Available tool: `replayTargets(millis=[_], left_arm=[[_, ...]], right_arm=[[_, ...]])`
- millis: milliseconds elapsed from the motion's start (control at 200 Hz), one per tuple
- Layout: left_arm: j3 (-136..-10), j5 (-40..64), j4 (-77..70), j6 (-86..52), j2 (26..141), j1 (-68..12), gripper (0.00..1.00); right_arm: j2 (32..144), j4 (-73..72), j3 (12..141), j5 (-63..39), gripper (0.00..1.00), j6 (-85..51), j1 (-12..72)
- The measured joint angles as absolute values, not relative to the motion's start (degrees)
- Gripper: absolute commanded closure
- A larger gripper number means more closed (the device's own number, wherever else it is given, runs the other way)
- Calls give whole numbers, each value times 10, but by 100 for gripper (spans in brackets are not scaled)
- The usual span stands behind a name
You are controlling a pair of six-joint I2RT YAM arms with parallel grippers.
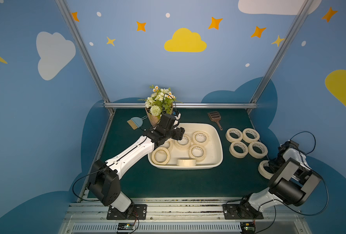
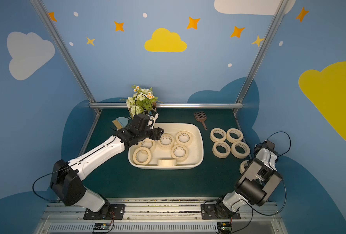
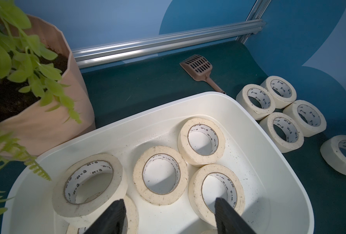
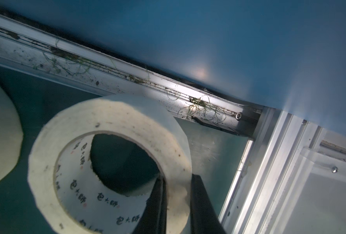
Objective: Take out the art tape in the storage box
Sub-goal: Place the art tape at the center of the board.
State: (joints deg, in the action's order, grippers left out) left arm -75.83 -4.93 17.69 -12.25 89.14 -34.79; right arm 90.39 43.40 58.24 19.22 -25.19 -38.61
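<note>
Cream-beige masking-tape rolls with printed cardboard cores [image 3: 160, 175]: six remain in the shallow cream-white plastic storage box with rounded corners [image 1: 218, 141]. Five lie flat or lean on each other, one stands on edge [image 1: 186, 162] against the wall nearest the arm bases. Four more rolls [image 1: 246, 142] sit flat in a tight square on the dark green mat, well apart from the left gripper and just beyond the right one.

Left gripper [image 3: 169, 217] hangs over the box end nearest the pot, jaws apart and empty, with rolls just ahead of and beneath the fingers. One roll leans on another right under the left finger [image 3: 115, 214].

Right gripper [image 4: 177, 204] is clenched on the wall of one roll [image 4: 107, 162], one finger inside the core, one outside, low over the mat near the aluminium frame corner.

Risks, as judgement:
- the leaning pair could shift when touched, so the jaws close on two rolls or slip off;
- the tan ribbed flower pot with green plant [image 3: 46, 113] stands just beside the left wrist, so a wide swing could knock it;
- the held roll may roll off towards the frame if dropped tilted.

Brown slotted plastic scoop [image 3: 200, 68] lies beyond the box, out of the way.
</note>
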Motion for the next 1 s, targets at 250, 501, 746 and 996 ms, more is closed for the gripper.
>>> replayTargets(millis=[250,501,746,996], left_arm=[[-753,-61,180,-119,891,-345,21],[-751,-75,197,-118,887,-334,12],[-745,-91,220,-118,874,-308,15],[-766,-56,249,-116,914,-297,23]], right_arm=[[915,419,591,190,70,-241,-365],[915,425,612,201,22,-219,-315],[854,473,663,199,17,-201,-211],[842,514,715,118,16,-154,-35]])
